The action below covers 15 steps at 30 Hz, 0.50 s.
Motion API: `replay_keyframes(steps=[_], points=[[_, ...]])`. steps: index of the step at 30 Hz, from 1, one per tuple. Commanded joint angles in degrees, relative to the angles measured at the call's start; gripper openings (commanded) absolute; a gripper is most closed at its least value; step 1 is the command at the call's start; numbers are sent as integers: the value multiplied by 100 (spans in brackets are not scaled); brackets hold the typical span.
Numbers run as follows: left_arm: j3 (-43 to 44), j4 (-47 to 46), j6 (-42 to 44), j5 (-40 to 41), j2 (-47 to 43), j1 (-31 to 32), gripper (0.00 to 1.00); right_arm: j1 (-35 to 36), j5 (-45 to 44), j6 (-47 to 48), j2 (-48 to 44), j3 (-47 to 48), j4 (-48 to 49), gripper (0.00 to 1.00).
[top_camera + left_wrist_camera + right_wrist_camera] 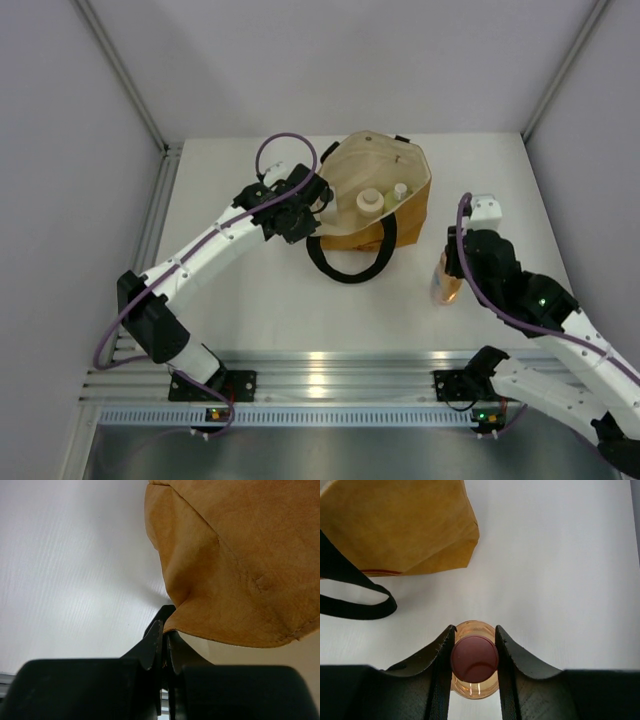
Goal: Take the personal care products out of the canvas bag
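The mustard-tan canvas bag [400,215] stands open at the table's back centre. Inside it show the cream bottle [370,201] and the yellow-green bottle [399,192]. The white bottle with the dark cap also shows inside, at the left. My left gripper [312,203] is shut on the bag's left rim; in the left wrist view the gripper [167,630] pinches the canvas bag [235,555]. My right gripper [452,262] is shut on the orange bottle [445,283], upright to the right of the bag. In the right wrist view the gripper [474,630] clamps the bottle's pink cap [474,658].
The bag's black loop handle [350,262] lies on the table in front of the bag; it also shows in the right wrist view [360,607], beside the canvas bag [395,525]. Grey walls enclose the white table [250,290] on three sides.
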<state>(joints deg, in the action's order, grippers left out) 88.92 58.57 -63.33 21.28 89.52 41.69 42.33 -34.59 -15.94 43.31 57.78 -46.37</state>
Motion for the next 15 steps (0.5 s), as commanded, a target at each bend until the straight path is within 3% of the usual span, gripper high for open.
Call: replay_keyframes(steps=[1, 7, 15], points=[[134, 85, 66, 78, -57, -47, 0, 92, -382, -216, -577, -389, 1692, 0], [143, 85, 102, 52, -13, -47, 0, 100, -329, -365, -1175, -1347, 2017, 0], [204, 85, 128, -1, 92, -47, 0, 109, -329, -471, -1255, -2095, 2448, 0]])
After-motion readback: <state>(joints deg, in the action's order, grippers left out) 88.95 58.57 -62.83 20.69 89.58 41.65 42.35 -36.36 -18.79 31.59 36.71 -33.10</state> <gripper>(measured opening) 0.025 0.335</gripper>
